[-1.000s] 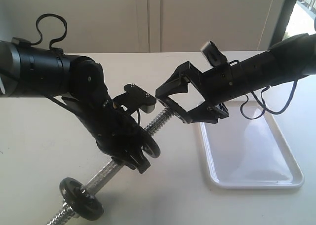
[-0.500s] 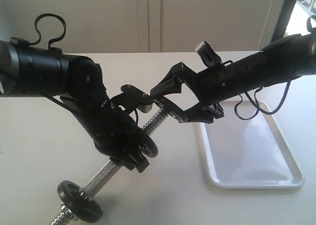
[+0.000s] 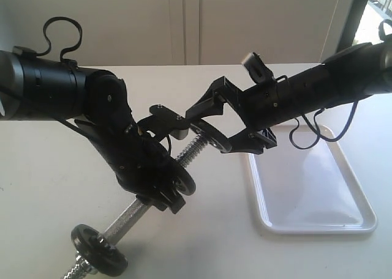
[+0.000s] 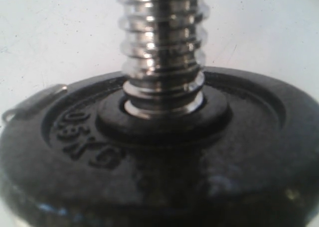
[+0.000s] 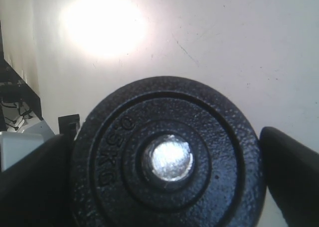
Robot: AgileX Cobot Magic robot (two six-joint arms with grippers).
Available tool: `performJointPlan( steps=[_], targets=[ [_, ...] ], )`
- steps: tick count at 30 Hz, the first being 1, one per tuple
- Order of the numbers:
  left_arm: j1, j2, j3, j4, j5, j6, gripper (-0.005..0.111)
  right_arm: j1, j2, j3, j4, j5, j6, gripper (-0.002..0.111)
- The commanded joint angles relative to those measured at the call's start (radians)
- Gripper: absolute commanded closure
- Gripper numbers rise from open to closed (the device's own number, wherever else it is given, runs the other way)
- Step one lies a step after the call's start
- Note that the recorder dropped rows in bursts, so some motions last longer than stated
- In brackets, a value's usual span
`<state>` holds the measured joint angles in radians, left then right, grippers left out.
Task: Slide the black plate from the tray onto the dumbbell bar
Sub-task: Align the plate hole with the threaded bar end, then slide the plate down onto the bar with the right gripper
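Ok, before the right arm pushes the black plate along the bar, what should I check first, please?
1. Hold of the right gripper on the black plate: ok, fingers press both sides of its rim.
2. Hole lined up with the dumbbell bar: ok, its chrome end shows in the hole.
3. Bar steadied by the left gripper: ok, closed around its middle.
4. Free thread ahead: ok, bare up to the mounted disc.
5. How far the plate sits on the thread: cannot tell.
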<state>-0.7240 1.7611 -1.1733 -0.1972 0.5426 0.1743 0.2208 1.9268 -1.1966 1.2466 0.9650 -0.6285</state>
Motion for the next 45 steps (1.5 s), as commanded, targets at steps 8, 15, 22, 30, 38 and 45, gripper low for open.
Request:
performJointPlan(
  steps=[8,15,22,30,38,45],
  targets=[
    [-0.007,-0.046,-0.024,-0.064,-0.083,-0.025,0.107,0.022,-0.007,0.000,0.066,0.109,0.004,0.108],
    [-0.007,-0.046,-0.024,-0.064,-0.091,-0.044,0.107,0.042,-0.007,0.000,0.064,0.102,0.002,0.108],
    [-0.007,-0.045,-0.024,-0.064,-0.108,-0.062,0.107,0.049,-0.007,0.000,0.064,0.101,0.002,0.108],
    [-0.007,-0.059,-0.024,-0.064,-0.110,-0.067,0.107,0.049,-0.007,0.000,0.130,0.154,-0.023,0.108],
    [-0.006,-0.066,-0.024,-0.053,-0.106,-0.063,0.107,0.049,-0.007,0.000,0.125,0.163,-0.023,0.108],
    [-0.006,-0.066,-0.024,-0.053,-0.104,-0.063,0.107,0.049,-0.007,0.000,0.111,0.175,-0.063,0.108]
  ],
)
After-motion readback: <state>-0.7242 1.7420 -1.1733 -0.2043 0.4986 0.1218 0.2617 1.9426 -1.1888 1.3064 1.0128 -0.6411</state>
